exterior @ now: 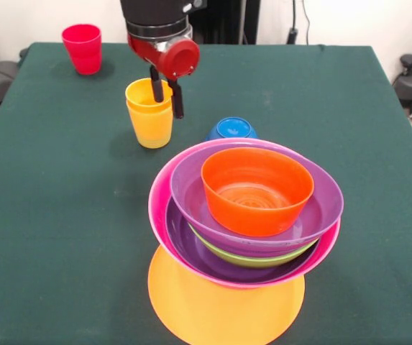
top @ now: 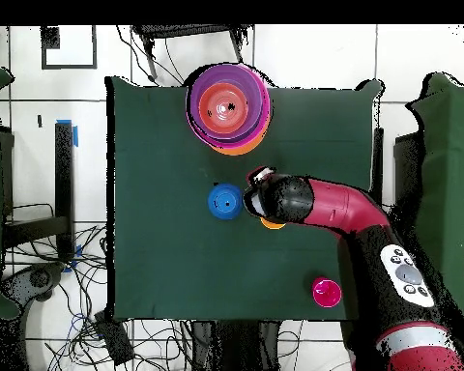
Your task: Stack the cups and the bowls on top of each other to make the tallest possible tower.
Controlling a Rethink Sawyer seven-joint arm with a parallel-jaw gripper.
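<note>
Fingers [exterior: 177, 100] of the end effector [exterior: 167, 92], two slim black prongs under a red round wrist, hang above the smooth orange-yellow plastic cup [exterior: 150, 122]. Both prongs hang higher than the cup and toward its near side, neither inside its mouth, and the jaws stand wide open, not pinching the wall. The cup looks like two nested tumblers, a yellow one seated in the orange-yellow one, standing upright on the dark green counter [exterior: 55, 215].

Just beside the cup, at about 4 o'clock, sits the small glossy blue plastic bowl [exterior: 231, 129], partly hidden behind the tower [exterior: 246, 215]. From above, the blue bowl [top: 224, 201] lies at 9 o'clock of the end effector [top: 258, 198], near but apart.

The tower stands at 5 o'clock of the cup, toward the near edge of the counter: a wide flat orange bowl [exterior: 220, 309] as base, then a large pink bowl [exterior: 159, 208], a purple bowl [exterior: 191, 248], a lime green bowl [exterior: 241, 257], a second purple bowl [exterior: 313, 208] and a small red-orange bowl [exterior: 256, 190] open side up on top. The upper pile sits off-centre on its base.

The red plastic cup [exterior: 83, 47] stands alone at 10 o'clock of the end effector, well apart, near the far corner.
</note>
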